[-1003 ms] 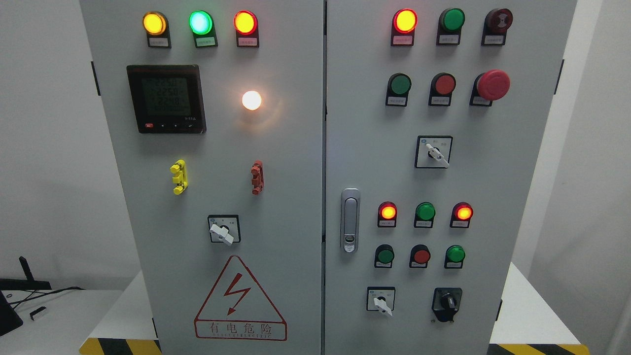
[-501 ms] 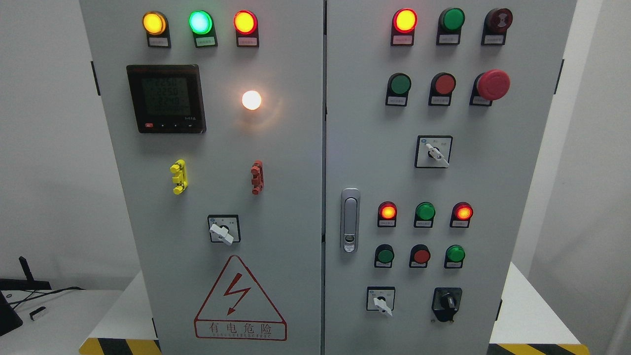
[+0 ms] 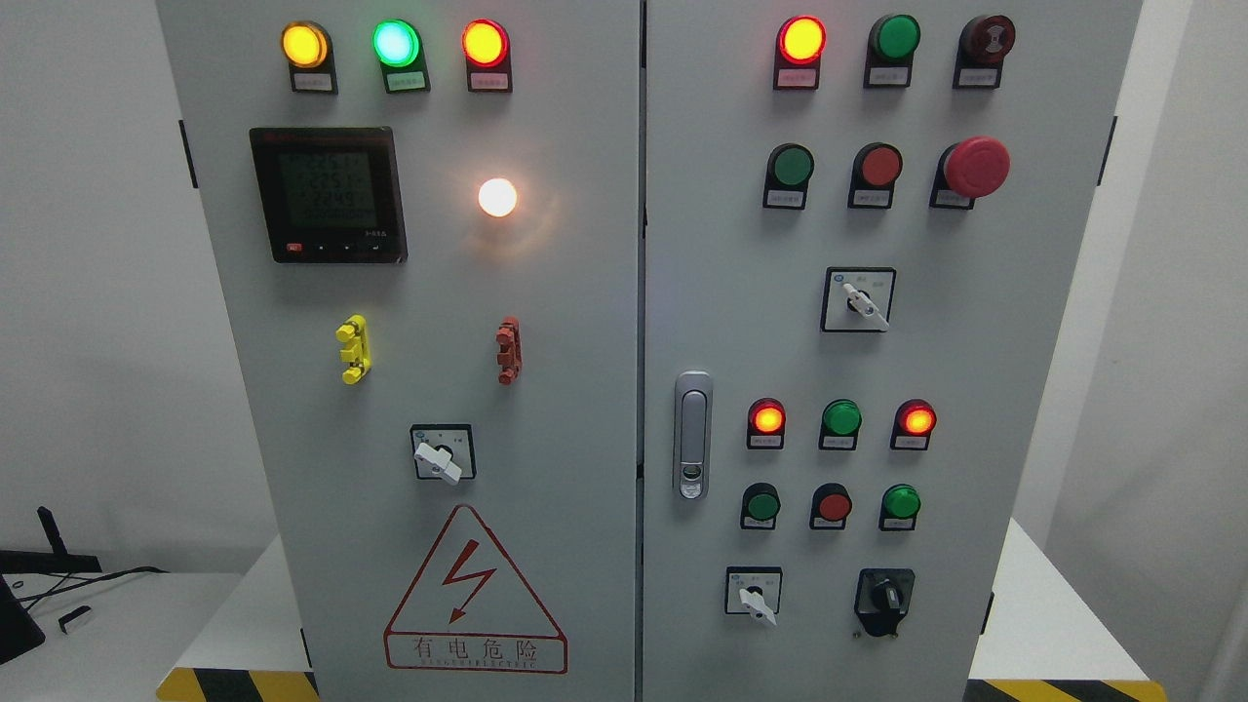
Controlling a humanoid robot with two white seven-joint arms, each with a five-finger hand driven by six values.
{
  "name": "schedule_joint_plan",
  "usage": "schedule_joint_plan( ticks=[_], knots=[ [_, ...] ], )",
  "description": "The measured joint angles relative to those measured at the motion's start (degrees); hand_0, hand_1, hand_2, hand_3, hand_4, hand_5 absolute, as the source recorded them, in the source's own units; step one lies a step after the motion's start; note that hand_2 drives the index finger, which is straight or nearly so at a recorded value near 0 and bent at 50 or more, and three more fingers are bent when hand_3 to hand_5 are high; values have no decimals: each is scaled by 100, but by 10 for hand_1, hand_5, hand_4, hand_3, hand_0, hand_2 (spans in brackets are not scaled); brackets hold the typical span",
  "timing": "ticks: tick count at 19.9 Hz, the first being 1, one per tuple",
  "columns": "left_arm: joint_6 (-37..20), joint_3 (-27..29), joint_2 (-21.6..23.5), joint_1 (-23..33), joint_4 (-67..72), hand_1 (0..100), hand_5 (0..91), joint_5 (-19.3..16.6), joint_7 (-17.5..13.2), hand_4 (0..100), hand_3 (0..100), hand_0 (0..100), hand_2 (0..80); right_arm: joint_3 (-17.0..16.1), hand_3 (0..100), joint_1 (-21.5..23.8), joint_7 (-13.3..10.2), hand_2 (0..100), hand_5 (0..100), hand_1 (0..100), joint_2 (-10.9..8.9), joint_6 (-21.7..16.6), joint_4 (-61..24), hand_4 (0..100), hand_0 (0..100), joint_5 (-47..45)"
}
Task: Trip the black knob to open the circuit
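Observation:
The black knob (image 3: 884,596) sits on a black plate at the lower right of the grey cabinet's right door (image 3: 975,390). Its handle points roughly straight up. Left of it is a white selector switch (image 3: 754,595). Neither of my hands nor arms shows in the head view.
The cabinet face carries lit and unlit lamps, push buttons, a red mushroom button (image 3: 975,166), two more white selector switches (image 3: 859,300) (image 3: 441,454), a meter display (image 3: 329,195) and a door latch (image 3: 692,434). The cabinet stands on a white base with hazard stripes (image 3: 239,684).
None, apart from the meter digits flickering.

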Motion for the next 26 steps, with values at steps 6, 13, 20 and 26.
schedule_joint_plan(
  ticks=[6, 13, 20, 26],
  knots=[
    [0, 0, 0, 0, 0, 389, 0, 0, 0, 0, 0, 120, 0, 39, 1000, -455, -257, 276, 943, 678, -74, 263, -151, 1000, 192, 6],
    [0, 0, 1, 0, 0, 389, 0, 0, 0, 0, 0, 120, 0, 243, 1000, -906, -461, 279, 941, 706, -138, 427, -191, 1000, 263, 220],
    [0, 0, 1, 0, 0, 389, 0, 0, 0, 0, 0, 120, 0, 569, 1000, -1416, -736, 326, 947, 652, -175, 684, -88, 1000, 321, 662],
    [0, 0, 2, 0, 0, 389, 0, 0, 0, 0, 0, 120, 0, 843, 1000, -1814, -938, 369, 952, 585, -174, 860, 34, 1000, 336, 968]
  ],
)
